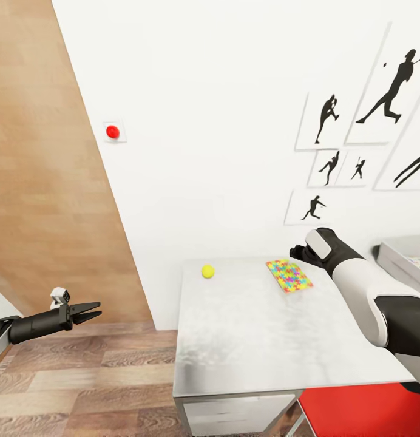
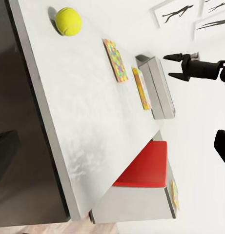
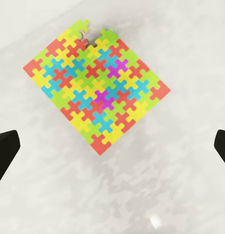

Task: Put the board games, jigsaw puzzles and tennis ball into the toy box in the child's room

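I am working on the jigsaw puzzle (image 1: 289,274) now: my right gripper (image 2: 176,66) hangs over the far part of the table (image 1: 258,340) with its two fingers spread wide and nothing between them, and in the right wrist view the puzzle (image 3: 95,90) lies flat on the table top, between the two dark finger tips and a little ahead of them. In the head view the puzzle is at about 1 o'clock from the middle of the table, and the tennis ball (image 1: 207,271) rests near the far edge at about 11 o'clock, well apart from the puzzle. The toy box (image 1: 404,258) stands at the right end of the table, at about 3 o'clock from the puzzle; something with a puzzle pattern seems to be inside it, but the view is too poor there to be sure. My left gripper (image 1: 88,312) is held off the table, over the wood floor (image 1: 82,376), with its fingers apart and empty. I judge the next move must be a descent of the right gripper onto the puzzle. It is thin and flat, so the fingers must catch it by the edges, and this may slip.
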Motion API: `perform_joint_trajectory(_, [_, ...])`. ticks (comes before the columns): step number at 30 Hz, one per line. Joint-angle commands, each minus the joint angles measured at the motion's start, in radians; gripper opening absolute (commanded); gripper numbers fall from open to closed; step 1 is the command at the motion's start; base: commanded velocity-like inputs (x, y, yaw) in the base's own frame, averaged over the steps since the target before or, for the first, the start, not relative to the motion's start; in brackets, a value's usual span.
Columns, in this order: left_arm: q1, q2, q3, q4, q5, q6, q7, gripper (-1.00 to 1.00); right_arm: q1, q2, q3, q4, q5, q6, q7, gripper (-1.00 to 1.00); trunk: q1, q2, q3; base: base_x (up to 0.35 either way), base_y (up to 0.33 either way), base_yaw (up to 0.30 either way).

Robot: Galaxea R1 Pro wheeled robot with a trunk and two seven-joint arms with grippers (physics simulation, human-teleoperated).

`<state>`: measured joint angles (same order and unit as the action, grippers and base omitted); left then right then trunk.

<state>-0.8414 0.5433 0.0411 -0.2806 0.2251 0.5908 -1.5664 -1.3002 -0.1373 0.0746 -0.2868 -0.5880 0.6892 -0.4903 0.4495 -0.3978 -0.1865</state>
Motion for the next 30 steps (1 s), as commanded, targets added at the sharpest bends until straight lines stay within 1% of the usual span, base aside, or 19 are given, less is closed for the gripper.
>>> perform_joint_trajectory(1, [-0.001, 0.0, 0.002, 0.0, -0.003, 0.011, -0.004, 1.0, -0.001, -0.001, 0.008, -0.002, -0.01, 0.004, -0.007, 1.0, 0.001, -0.002, -0.004, 0.0, 0.0, 0.0])
perform_joint_trajectory(17, [-0.001, 0.001, 0.002, 0.0, -0.003, 0.011, -0.004, 1.0, -0.001, -0.002, 0.008, -0.002, -0.012, 0.003, -0.007, 1.0, 0.001, -0.002, -0.029, 0.0, 0.0, 0.0])
perform_joint_trajectory(30, [-0.001, 0.001, 0.002, 0.0, -0.003, 0.011, -0.004, 1.0, -0.001, -0.002, 0.008, -0.002, -0.012, 0.002, -0.007, 1.0, 0.001, -0.002, -0.031, 0.0, 0.0, 0.0])
